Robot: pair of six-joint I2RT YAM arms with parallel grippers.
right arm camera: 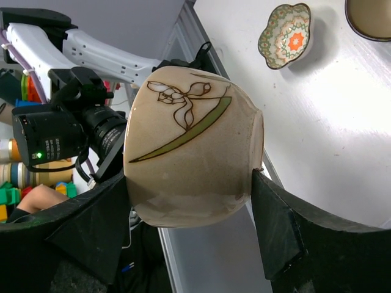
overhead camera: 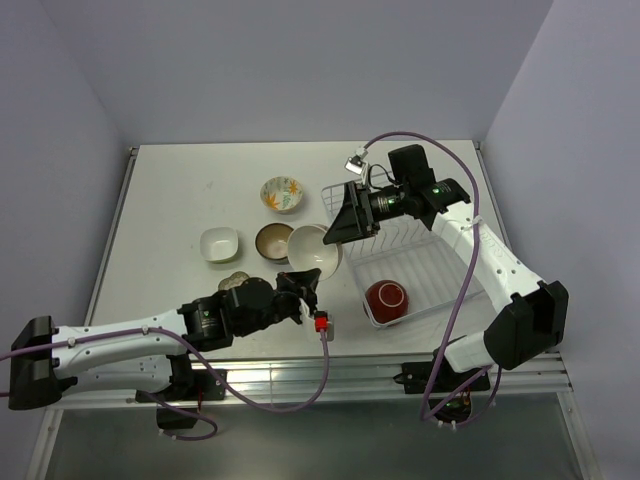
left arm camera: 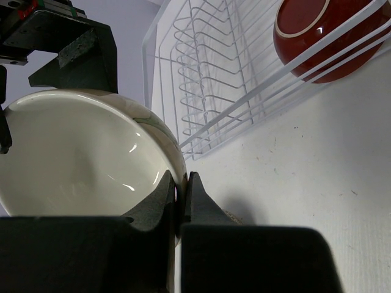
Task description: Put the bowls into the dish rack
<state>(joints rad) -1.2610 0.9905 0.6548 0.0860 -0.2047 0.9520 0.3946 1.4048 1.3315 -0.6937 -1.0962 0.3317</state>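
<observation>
My left gripper (overhead camera: 305,285) (left arm camera: 181,183) is shut on the rim of a bowl (overhead camera: 315,250) (left arm camera: 79,159) that is white inside and beige yellow-green outside with a leaf drawing (right arm camera: 189,140). It holds the bowl tilted above the table, beside the white wire dish rack (overhead camera: 445,265) (left arm camera: 214,79). My right gripper (overhead camera: 333,232) (right arm camera: 189,177) is wide open, with one finger on each side of that bowl. I cannot tell whether they press it. A red bowl (overhead camera: 386,297) (left arm camera: 317,30) lies in the rack's near end.
On the table left of the rack are a cream bowl with orange flowers (overhead camera: 282,193), a white squarish bowl (overhead camera: 219,243) and a dark brown bowl (overhead camera: 270,240) (right arm camera: 369,15). A flower-shaped patterned bowl (overhead camera: 233,283) (right arm camera: 284,35) is half hidden by my left arm.
</observation>
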